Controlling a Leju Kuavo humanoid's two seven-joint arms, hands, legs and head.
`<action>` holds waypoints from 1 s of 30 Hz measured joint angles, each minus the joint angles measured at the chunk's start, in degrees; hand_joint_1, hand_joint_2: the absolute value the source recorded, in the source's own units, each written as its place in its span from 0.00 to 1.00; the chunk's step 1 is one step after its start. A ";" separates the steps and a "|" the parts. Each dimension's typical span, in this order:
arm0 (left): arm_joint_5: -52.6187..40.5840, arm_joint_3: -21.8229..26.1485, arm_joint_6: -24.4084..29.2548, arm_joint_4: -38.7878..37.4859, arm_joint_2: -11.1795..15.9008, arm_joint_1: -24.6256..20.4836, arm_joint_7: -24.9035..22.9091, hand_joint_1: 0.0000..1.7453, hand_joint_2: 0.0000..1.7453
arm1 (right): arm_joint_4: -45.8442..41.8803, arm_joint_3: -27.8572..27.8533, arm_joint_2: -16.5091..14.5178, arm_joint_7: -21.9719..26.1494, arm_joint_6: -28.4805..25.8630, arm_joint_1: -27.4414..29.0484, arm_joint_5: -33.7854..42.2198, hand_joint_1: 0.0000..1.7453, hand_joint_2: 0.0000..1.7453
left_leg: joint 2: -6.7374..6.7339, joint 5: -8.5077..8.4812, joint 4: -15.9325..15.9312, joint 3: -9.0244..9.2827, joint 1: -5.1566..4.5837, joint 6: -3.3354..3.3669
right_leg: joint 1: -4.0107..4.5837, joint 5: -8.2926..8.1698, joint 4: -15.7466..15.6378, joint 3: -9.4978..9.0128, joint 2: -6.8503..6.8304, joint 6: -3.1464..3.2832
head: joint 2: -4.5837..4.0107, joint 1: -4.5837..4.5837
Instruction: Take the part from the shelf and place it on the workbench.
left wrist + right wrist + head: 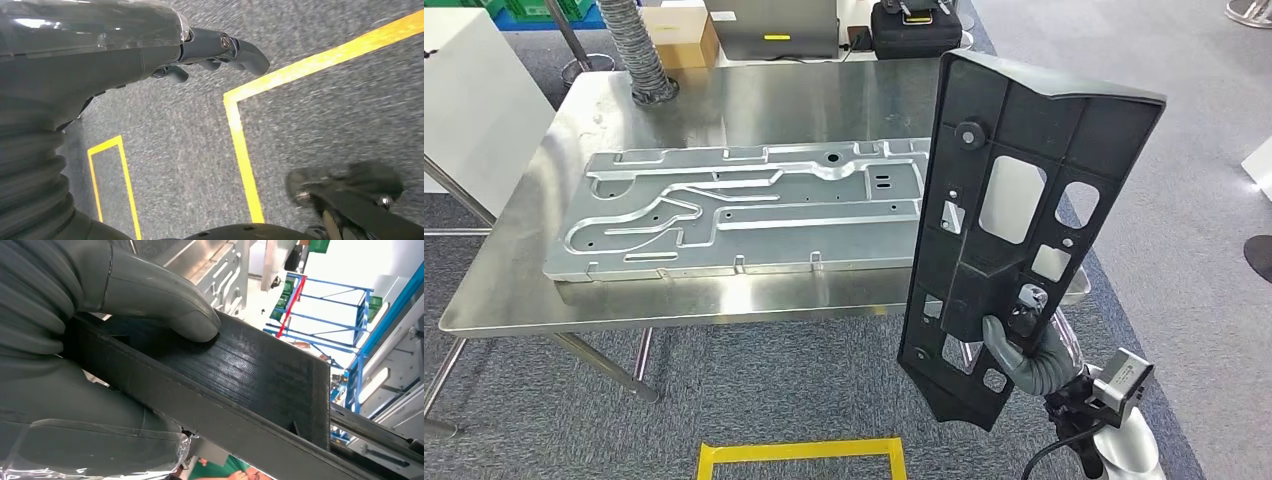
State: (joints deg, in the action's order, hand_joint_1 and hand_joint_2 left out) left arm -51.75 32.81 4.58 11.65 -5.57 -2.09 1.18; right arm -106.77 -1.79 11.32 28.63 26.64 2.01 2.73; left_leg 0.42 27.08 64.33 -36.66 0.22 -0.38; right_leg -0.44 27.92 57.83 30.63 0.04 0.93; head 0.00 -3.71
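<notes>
Head view: right hand (pixel 1024 345) grips the black part (pixel 1014 230) upright, off the workbench's (pixel 514 290) right front corner.
A silver stamped panel (pixel 744 210) covers the bench's middle; a grey hose (pixel 639 50) stands at its back edge. Left hand (pixel 220 50) hangs over carpet, fingers loosely curled, holding nothing.

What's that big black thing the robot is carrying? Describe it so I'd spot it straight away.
Start at the steel workbench with the flat silver stamped metal panel lying on it. At its right end, in front of it, the right robot hand holds a tall black plastic part upright by its lower end. Unlike the panel, it is black, ribbed, stands upright and has cut-out windows.
</notes>
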 joint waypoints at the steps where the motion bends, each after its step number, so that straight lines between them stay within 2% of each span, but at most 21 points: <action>1: -0.01 0.01 0.01 0.00 0.00 -0.01 0.01 0.00 1.00 | 0.20 0.07 0.11 0.07 0.00 -0.22 0.14 0.99 1.00 | -0.02 -1.27 -3.03 0.95 -0.14 0.29 | 0.05 0.37 0.06 -0.31 0.02 -0.23 | 0.00 0.00; 2: -0.02 0.02 0.02 0.00 -0.02 -0.04 0.02 0.00 1.00 | 0.43 0.14 0.24 0.13 0.00 -0.45 0.29 0.99 1.00 | -0.05 -2.00 -4.82 1.54 -0.29 0.61 | 0.10 0.69 0.12 -0.45 0.05 -0.53 | 0.00 0.00; 5: 0.01 0.05 0.15 0.00 -0.17 -0.07 0.08 0.00 1.00 | 1.09 0.38 0.75 0.28 0.00 -1.02 0.75 0.99 1.00 | 0.02 -2.10 -5.70 2.15 -0.31 1.44 | 0.18 1.43 -0.01 -0.73 0.09 -1.64 | 0.00 -0.01; 7: 0.00 0.08 0.37 0.00 -0.33 -0.08 0.13 0.00 1.00 | 1.38 0.60 1.15 0.42 -0.09 -1.47 1.05 0.99 1.00 | 0.06 -2.07 -6.38 2.98 -0.04 1.97 | 0.13 2.67 1.77 -0.36 0.05 -2.34 | 0.00 -0.01; 8: -0.02 0.08 0.45 0.00 -0.39 -0.12 0.16 0.00 1.00 | 1.51 0.68 1.33 0.47 -0.22 -1.63 1.16 0.99 1.00 | 0.05 -1.92 -6.62 3.39 0.05 2.20 | 0.02 3.90 4.52 0.98 0.05 -2.64 | 0.00 -0.01; 10: -0.14 0.09 0.53 0.00 -0.43 -0.19 0.20 0.00 1.00 | 1.84 0.83 1.54 0.54 -0.59 -1.71 1.31 0.99 1.00 | 0.04 -1.40 -6.70 3.92 0.04 2.53 | -0.20 6.56 12.49 5.71 0.03 -3.13 | 0.00 -0.01; 11: -0.23 0.09 0.52 0.00 -0.44 -0.17 0.20 0.00 1.00 | 2.04 0.91 1.61 0.54 -0.77 -1.62 1.33 0.99 1.00 | 0.06 -1.08 -6.69 4.22 0.02 2.56 | -0.31 6.94 15.48 7.93 0.03 -3.30 | 0.00 -0.01; 12: -0.34 0.10 0.51 0.00 -0.44 -0.11 0.19 0.00 1.00 | 2.22 0.99 1.69 0.53 -0.89 -1.55 1.33 0.99 1.00 | 0.10 -0.71 -6.69 4.64 0.01 2.54 | -0.40 6.05 16.36 9.21 0.01 -3.41 | 0.00 -0.01; 13: -0.43 0.10 0.49 0.00 -0.44 -0.07 0.15 0.00 1.00 | 2.36 1.07 1.80 0.52 -0.95 -1.53 1.33 0.99 1.00 | 0.15 -0.31 -6.68 5.18 0.02 2.46 | -0.47 4.00 14.95 9.34 0.00 -3.43 | 0.00 -0.01; 15: -0.56 0.11 0.41 0.00 -0.45 -0.01 0.06 0.00 1.00 | 2.51 1.13 2.11 0.49 -0.99 -1.72 1.34 0.99 1.00 | 0.24 0.62 -6.70 6.40 0.02 2.17 | -0.51 -1.44 7.51 7.01 -0.03 -3.21 | 0.00 -0.01; 16: -0.61 0.11 0.37 0.00 -0.46 -0.06 0.02 0.00 1.00 | 2.58 1.15 2.27 0.45 -1.00 -1.92 1.38 0.99 1.00 | 0.29 1.06 -6.65 6.80 -0.07 1.92 | -0.40 -3.03 4.04 5.69 -0.04 -2.95 | 0.00 0.00; 17: -0.65 0.11 0.33 0.00 -0.46 -0.10 -0.02 0.00 1.00 | 2.69 1.16 2.42 0.37 -0.99 -2.21 1.44 0.99 1.00 | 0.32 1.42 -6.67 7.00 -0.16 1.64 | -0.25 -3.72 1.85 4.84 -0.03 -2.61 | 0.00 0.00; 19: -0.72 0.11 0.28 0.00 -0.45 -0.21 -0.09 0.00 1.00 | 2.96 1.18 2.69 0.04 -0.92 -2.96 1.70 0.99 1.00 | 0.30 1.89 -6.83 7.14 -0.27 1.04 | 0.03 -3.15 0.75 4.43 0.06 -1.84 | 0.00 0.00; 21: -0.80 0.11 0.27 0.01 -0.39 -0.30 -0.16 0.00 1.00 | 3.31 1.18 3.02 -0.35 -0.66 -4.04 2.14 0.99 1.00 | 0.16 2.51 -6.60 7.38 -0.29 0.46 | -0.22 -2.86 0.38 4.03 0.15 -1.11 | 0.00 -0.01; 22: -0.83 0.11 0.25 0.01 -0.36 -0.35 -0.19 0.00 1.00 | 3.54 1.19 3.22 -0.48 -0.44 -4.74 2.40 0.99 1.00 | 0.10 3.26 -5.30 6.93 -0.29 0.23 | -0.36 -2.72 0.12 3.69 0.14 -0.77 | 0.00 -0.01; 23: -0.86 0.13 0.23 0.01 -0.33 -0.39 -0.20 0.00 1.00 | 3.84 1.19 3.41 -0.60 -0.19 -5.55 2.63 0.99 1.00 | 0.06 4.48 -2.71 5.74 -0.27 0.02 | -0.46 -2.55 -0.08 3.29 0.09 -0.43 | 0.00 -0.01; 25: -0.86 0.20 0.20 0.01 -0.33 -0.38 -0.22 0.00 1.00 | 4.60 1.22 3.76 -0.83 0.24 -7.12 3.09 0.99 1.00 | 0.05 7.43 5.32 1.20 -0.16 -0.23 | -0.32 -2.00 -0.14 2.68 -0.02 0.00 | 0.00 -0.01; 26: -0.86 0.24 0.20 0.01 -0.33 -0.35 -0.23 0.00 1.00 | 5.07 1.26 3.90 -0.93 0.37 -7.78 3.32 0.99 1.00 | 0.05 8.13 8.78 -1.11 -0.14 -0.32 | -0.25 -1.69 -0.13 2.33 -0.03 0.07 | 0.00 -0.01; 27: -0.86 0.27 0.20 0.01 -0.33 -0.30 -0.23 0.00 1.00 | 5.56 1.31 4.06 -1.04 0.48 -8.37 3.56 0.99 1.00 | 0.04 7.70 10.43 -2.65 -0.13 -0.34 | -0.21 -1.34 -0.13 1.92 -0.03 0.07 | 0.00 -0.01; 28: -0.86 0.30 0.20 0.01 -0.33 -0.25 -0.24 0.00 1.00 | 6.05 1.37 4.22 -1.14 0.56 -8.96 3.79 0.99 1.00 | 0.04 6.03 9.79 -3.08 -0.14 -0.30 | -0.19 -0.97 -0.12 1.41 0.00 0.01 | 0.00 -0.01; 30: -0.87 0.33 0.20 0.01 -0.33 -0.17 -0.24 0.00 1.00 | 6.92 1.47 4.50 -1.36 0.70 -10.22 4.19 0.99 1.00 | 0.02 0.43 2.70 -1.16 -0.16 0.11 | -0.19 -0.08 -0.12 0.20 0.05 -0.23 | 0.00 -0.01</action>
State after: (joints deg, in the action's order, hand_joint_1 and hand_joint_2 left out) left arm -52.63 33.14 4.79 11.66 -5.90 -2.26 0.94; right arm -99.85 -0.32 15.82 27.27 27.34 -8.21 6.92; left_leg 0.44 27.51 67.03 -37.82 0.06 -0.27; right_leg -0.63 27.84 57.71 30.84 0.09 0.70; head 0.00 -3.72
